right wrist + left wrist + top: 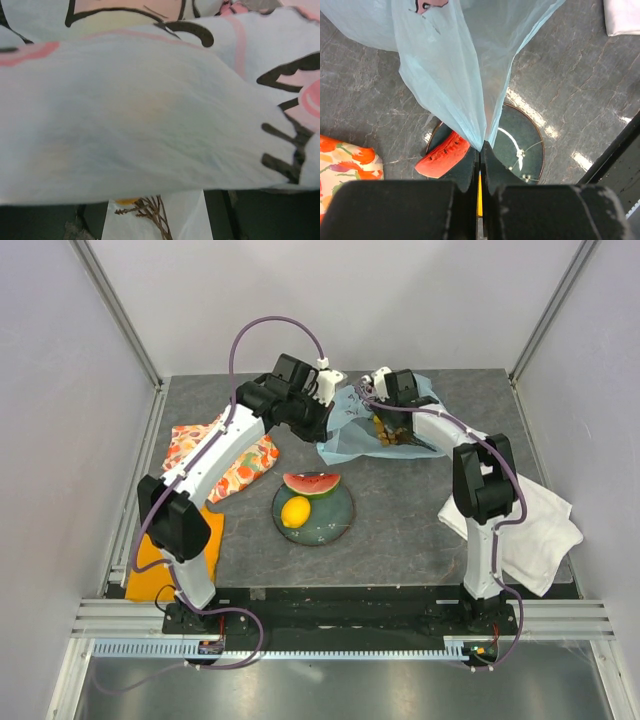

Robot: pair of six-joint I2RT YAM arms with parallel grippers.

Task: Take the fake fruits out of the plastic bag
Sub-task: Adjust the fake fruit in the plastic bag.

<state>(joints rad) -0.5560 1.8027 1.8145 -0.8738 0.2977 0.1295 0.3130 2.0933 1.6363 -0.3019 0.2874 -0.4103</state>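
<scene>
The light-blue plastic bag lies at the back of the table, a pinch of its film pulled up by my left gripper, which is shut on it. On the dark plate lie a watermelon slice and a yellow lemon. My right gripper is at the bag's mouth, over brownish and yellow fruits inside. In the right wrist view printed bag film fills most of the frame. Below it show a brown grape stem and a yellow bit, with the dark fingers standing apart.
An orange-floral cloth lies under the left arm, with an orange sheet near its base. A white cloth lies beneath the right arm. The plate sits directly below the left gripper.
</scene>
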